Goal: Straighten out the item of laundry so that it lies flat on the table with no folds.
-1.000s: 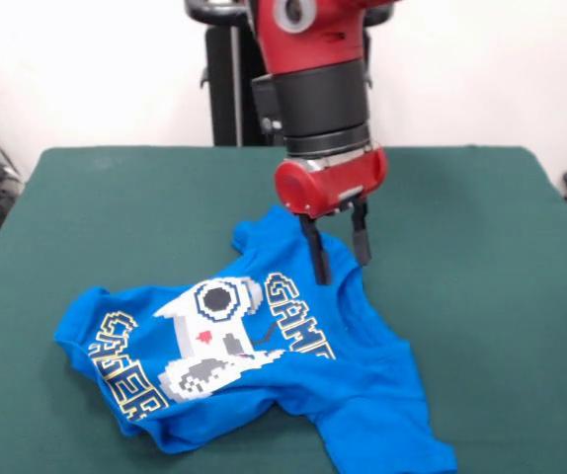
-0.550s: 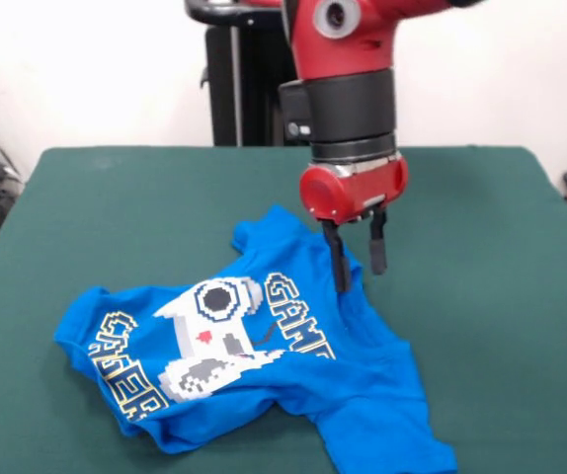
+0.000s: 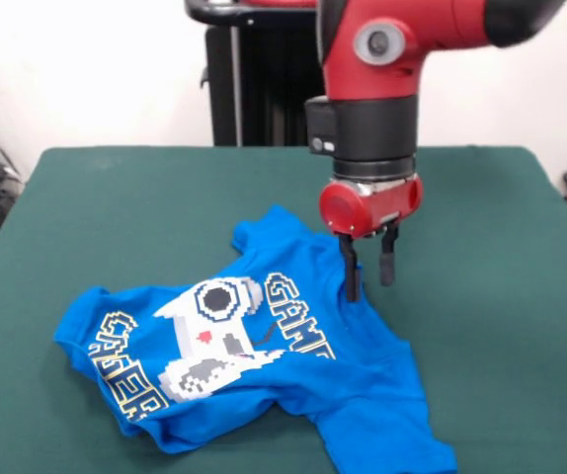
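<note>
Gripper (image 3: 368, 275) hangs with fingers parted and empty at the far right edge of the crumpled T-shirt (image 3: 254, 365) lying mid-table (image 3: 116, 197), so you seem between grasps; next, pinch a folded edge and draw it outward.

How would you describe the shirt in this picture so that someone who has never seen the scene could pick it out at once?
Start from the wide dark green table that fills the front view. On the part nearest the camera lies a rumpled bright blue T-shirt, just below the red arm's open gripper. It is the only cloth item there, marked by a white pixel game controller and yellow-outlined lettering.
</note>
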`<state>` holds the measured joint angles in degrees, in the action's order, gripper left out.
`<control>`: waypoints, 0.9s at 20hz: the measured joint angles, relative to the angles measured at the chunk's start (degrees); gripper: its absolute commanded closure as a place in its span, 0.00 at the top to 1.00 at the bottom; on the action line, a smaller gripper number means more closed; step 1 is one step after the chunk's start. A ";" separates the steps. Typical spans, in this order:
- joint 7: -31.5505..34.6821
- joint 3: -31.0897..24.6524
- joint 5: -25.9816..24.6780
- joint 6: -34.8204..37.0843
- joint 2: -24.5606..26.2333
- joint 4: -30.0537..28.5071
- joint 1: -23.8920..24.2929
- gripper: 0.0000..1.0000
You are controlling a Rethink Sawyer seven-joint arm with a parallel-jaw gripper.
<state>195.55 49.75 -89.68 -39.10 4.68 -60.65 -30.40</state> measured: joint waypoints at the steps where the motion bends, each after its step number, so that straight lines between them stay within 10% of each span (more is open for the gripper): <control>1: 1.49 0.41 -0.02 0.00 0.92 0.29 -0.36 1.00; 18: 10.28 2.08 0.01 -0.01 8.09 1.89 -1.34 1.00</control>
<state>205.83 51.83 -89.68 -39.11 12.76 -58.76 -31.74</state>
